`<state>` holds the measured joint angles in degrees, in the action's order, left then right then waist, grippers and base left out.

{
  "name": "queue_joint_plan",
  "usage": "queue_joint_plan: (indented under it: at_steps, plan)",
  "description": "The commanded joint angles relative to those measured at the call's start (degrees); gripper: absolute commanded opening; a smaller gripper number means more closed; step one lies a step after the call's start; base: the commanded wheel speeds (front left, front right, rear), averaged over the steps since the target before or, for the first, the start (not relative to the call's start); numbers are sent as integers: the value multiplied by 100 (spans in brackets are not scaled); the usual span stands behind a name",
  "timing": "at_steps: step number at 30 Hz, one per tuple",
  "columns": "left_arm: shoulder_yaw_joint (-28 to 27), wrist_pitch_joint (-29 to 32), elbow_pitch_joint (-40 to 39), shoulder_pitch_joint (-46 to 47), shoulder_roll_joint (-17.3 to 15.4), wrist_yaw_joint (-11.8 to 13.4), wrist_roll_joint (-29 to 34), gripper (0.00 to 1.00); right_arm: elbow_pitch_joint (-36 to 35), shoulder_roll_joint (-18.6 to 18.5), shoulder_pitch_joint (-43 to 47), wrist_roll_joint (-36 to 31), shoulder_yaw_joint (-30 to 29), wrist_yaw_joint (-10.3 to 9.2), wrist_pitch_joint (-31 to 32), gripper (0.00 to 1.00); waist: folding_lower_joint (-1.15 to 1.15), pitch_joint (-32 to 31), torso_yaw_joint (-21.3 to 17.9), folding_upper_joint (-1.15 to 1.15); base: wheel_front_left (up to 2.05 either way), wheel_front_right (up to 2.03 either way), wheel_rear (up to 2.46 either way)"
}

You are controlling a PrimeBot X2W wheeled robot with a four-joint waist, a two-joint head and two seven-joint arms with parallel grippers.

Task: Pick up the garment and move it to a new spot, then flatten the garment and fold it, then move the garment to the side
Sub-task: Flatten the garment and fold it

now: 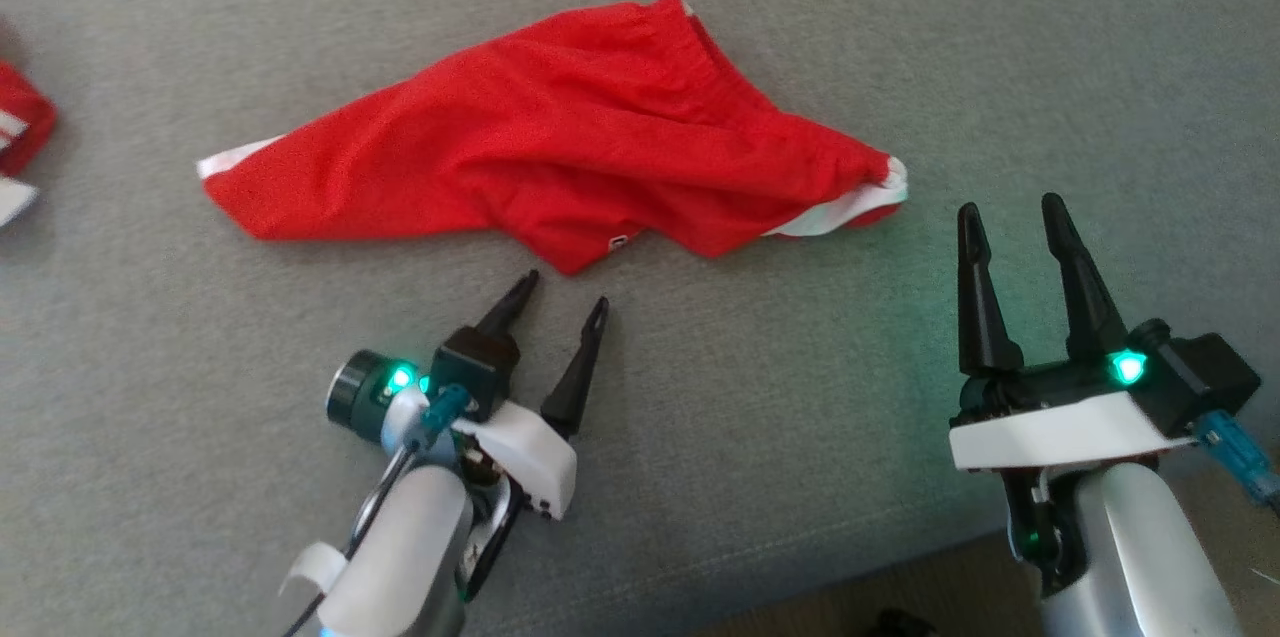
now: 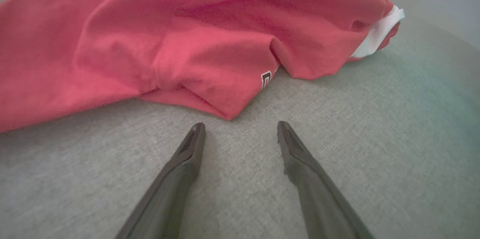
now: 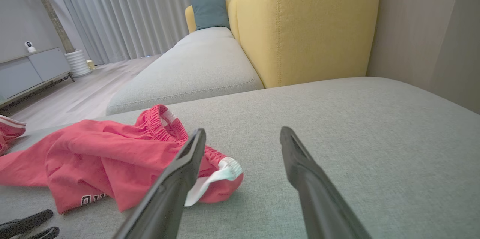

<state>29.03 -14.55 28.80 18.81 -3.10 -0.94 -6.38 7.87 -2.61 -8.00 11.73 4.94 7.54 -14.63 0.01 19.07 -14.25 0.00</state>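
Note:
The garment (image 1: 560, 137) is a pair of red shorts with white trim, lying crumpled across the grey sofa cushion (image 1: 780, 397). Its lower corner carries a small printed logo (image 2: 266, 78). My left gripper (image 1: 566, 289) is open just below that corner, tips a short way off the cloth and holding nothing; the left wrist view shows the garment (image 2: 168, 44) right ahead of its fingers. My right gripper (image 1: 1010, 207) is open and empty, just right of the white-trimmed end. The right wrist view shows the garment (image 3: 93, 156) to the left, that end (image 3: 221, 175) beside its left finger.
Another red and white piece of cloth (image 1: 20, 142) lies at the cushion's far left edge. A yellow sofa back (image 3: 307, 25) and a second grey seat (image 3: 195, 66) stand beyond. The cushion's front edge (image 1: 850, 567) runs at the lower right, floor below.

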Motion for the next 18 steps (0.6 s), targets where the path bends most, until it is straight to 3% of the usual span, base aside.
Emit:
queue_joint_plan:
  at_steps: [1, 8, 10, 11, 18]
  plan:
    - [-140, -45, -104, 209, 22, 47, -68, 100, -226, -27, -195, 41, 136, -5, -37, 100, -1, 81, -108, 0, 0, 0, 0]
    - [-186, -45, -39, 460, 22, 148, -15, 100, -249, -27, -226, 133, 178, -5, -37, 100, -1, 108, -234, 0, 0, 0, 0]
    - [-167, -45, -24, 505, 18, 147, 18, 26, -245, -27, -218, 143, 180, -5, -37, 100, -1, 102, -255, 0, 0, 0, 0]
    - [-147, -45, -24, 527, 10, 149, 53, 0, -241, -27, -214, 150, 182, -5, -37, 100, -1, 97, -263, 0, 0, 0, 0]
    - [-127, -45, -597, 428, -47, 113, 120, 0, -211, -27, -171, 140, 81, -5, -37, 100, -1, -25, -135, 0, 0, 0, 0]
